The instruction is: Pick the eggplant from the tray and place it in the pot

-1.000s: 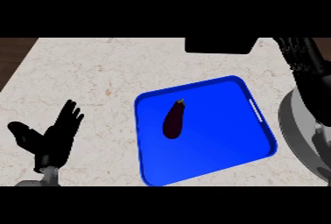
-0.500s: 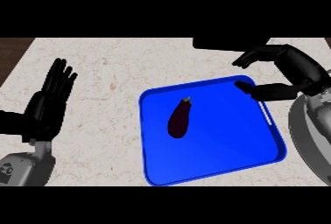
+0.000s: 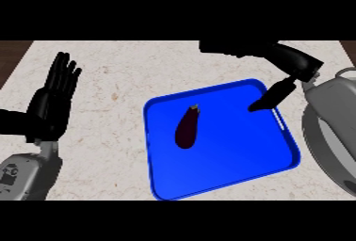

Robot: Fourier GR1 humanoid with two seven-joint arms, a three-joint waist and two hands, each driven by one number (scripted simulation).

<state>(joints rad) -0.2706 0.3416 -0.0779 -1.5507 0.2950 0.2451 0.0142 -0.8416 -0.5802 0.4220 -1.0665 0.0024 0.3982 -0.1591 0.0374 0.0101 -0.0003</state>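
— Where is the eggplant (image 3: pixel 187 127) lying?
— On the blue tray (image 3: pixel 230 164), left of its middle, stem end pointing up the view, nothing touching it.
— And the right hand (image 3: pixel 288 61)?
— It is hovering over the tray's upper right corner, fingers held together, gripping nothing; the thumb (image 3: pixel 272 96) is pointing down at the tray, well right of the eggplant.
— The left hand (image 3: pixel 52 99)?
— It is resting at the left edge, fingers straight up.
— The pot (image 3: pixel 334 122)?
— At the right edge, just beside the tray.
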